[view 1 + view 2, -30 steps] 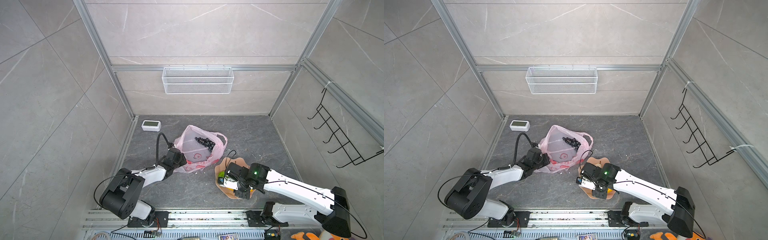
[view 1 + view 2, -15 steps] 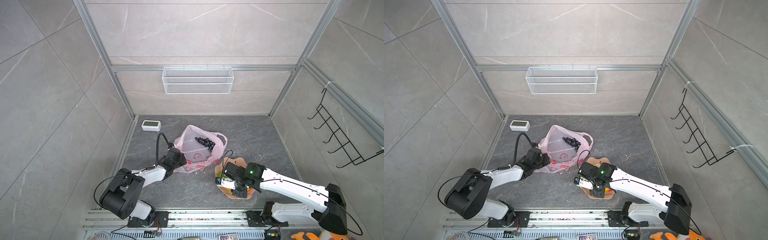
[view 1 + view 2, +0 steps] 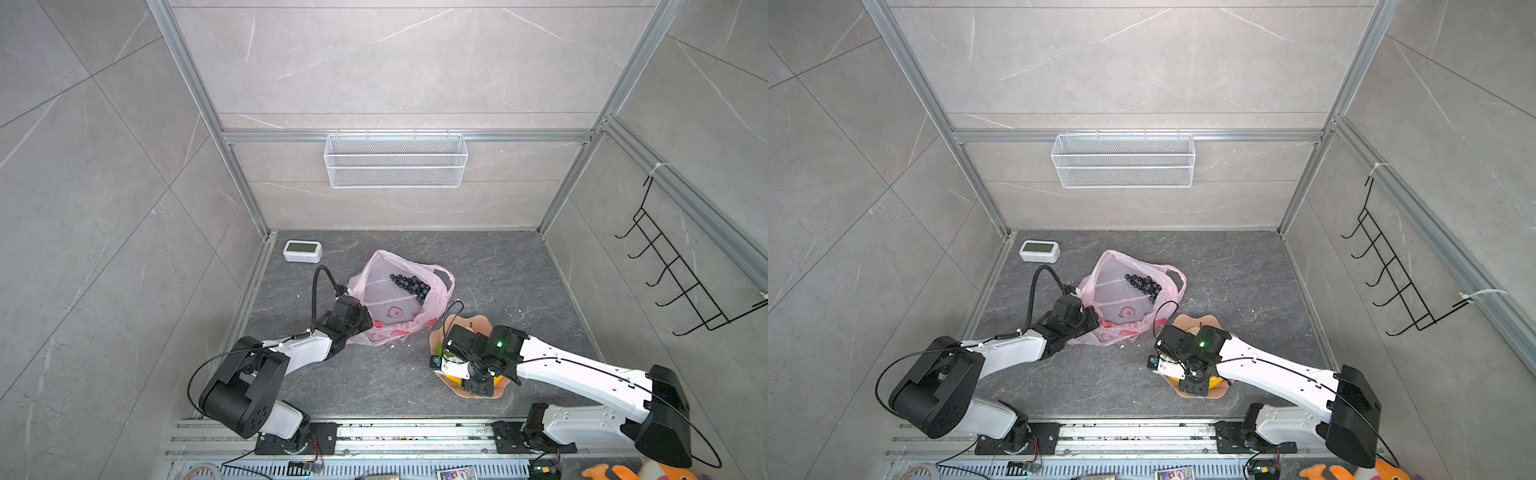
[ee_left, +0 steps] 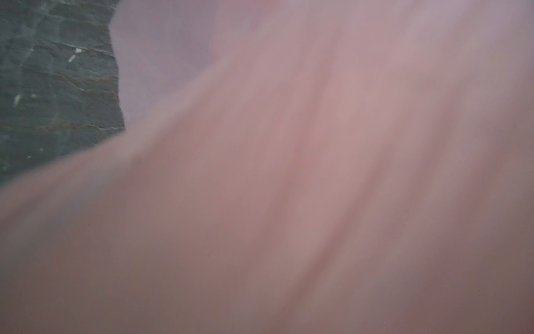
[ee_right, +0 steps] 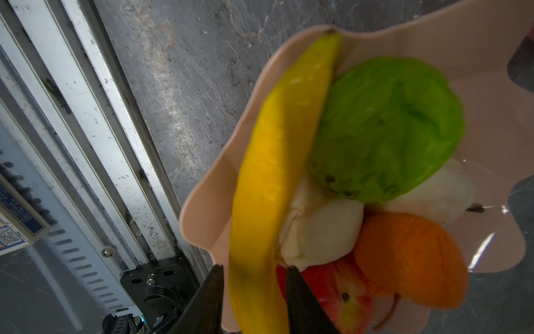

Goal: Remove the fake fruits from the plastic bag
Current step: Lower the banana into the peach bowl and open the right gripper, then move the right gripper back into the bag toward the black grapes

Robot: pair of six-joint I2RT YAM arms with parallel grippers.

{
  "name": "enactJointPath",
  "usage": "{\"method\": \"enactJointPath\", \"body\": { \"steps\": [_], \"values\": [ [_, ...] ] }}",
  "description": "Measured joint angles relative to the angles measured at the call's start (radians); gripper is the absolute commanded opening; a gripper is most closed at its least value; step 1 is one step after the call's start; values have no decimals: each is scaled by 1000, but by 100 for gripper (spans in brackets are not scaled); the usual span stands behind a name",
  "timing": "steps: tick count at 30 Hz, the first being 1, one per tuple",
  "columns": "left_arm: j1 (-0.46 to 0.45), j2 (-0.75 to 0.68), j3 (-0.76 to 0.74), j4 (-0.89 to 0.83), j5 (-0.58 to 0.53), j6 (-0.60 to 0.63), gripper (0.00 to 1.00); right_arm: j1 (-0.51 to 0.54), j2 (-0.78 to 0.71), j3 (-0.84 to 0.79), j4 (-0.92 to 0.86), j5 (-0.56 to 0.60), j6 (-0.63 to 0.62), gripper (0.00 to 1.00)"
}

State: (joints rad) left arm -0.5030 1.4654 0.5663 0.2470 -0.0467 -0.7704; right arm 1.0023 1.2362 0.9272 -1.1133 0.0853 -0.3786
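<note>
Pink plastic fills nearly the whole left wrist view, and that blur is the plastic bag [image 3: 399,307], lying crumpled in the middle of the tabletop [image 3: 519,270] in both top views. The left gripper [image 3: 365,322] sits at the bag's lower-left edge with its jaws fully closed. It looks pinched on the film to hold the mouth open, though the view is too smeared to be sure.

Over at lower right of centre, the right gripper [image 5: 254,270] hovers low over the peach dish [image 5: 202,219]. Its jaws are partly open, standing either side of the banana [image 5: 277,150] at one end and gripping nothing. The banana lies along the dish's rim. Packed beside it are the green ball [image 5: 387,130], the cream lumps [image 5: 320,231], an orange [image 5: 410,260] and the apple [image 5: 341,292].

So this reads as the drop-off step, with the banana being set down. One fruit remains in the bag, and that is the dark grape bunch [image 3: 409,284], visible through the open mouth at the upper right of the bag.

Next, the right gripper needs to lift clear without dragging the banana. Then it has to cross to the bag mouth and reach in for the grapes while the left keeps the film taut.
</note>
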Motion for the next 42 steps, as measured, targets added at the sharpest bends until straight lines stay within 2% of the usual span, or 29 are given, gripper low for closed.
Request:
{"method": "enactJointPath", "body": {
  "steps": [12, 16, 21, 27, 30, 35, 42],
  "values": [
    [0, 0, 0, 0, 1, 0, 1, 0, -8, -3, 3, 8, 0, 40],
    [0, 5, 0, 0, 7, 0, 1, 0, -83, -3, 36, 29, 4, 40],
    [0, 8, 2, 0, 24, 1, 1, 0, -215, -7, 153, 165, 44, 44],
    [2, 8, 4, 0, 27, 1, 1, -4, -242, -36, 334, 411, 125, 66],
    [3, 8, 4, 0, 28, 1, 1, -12, -241, -39, 431, 476, 179, 70],
    [3, 9, 5, 0, 32, 1, 2, -37, -137, 24, 541, 536, 319, 62],
    [4, 9, 6, 0, 50, 2, 1, -54, 141, 228, 566, 488, 489, 57]
  ]
}}
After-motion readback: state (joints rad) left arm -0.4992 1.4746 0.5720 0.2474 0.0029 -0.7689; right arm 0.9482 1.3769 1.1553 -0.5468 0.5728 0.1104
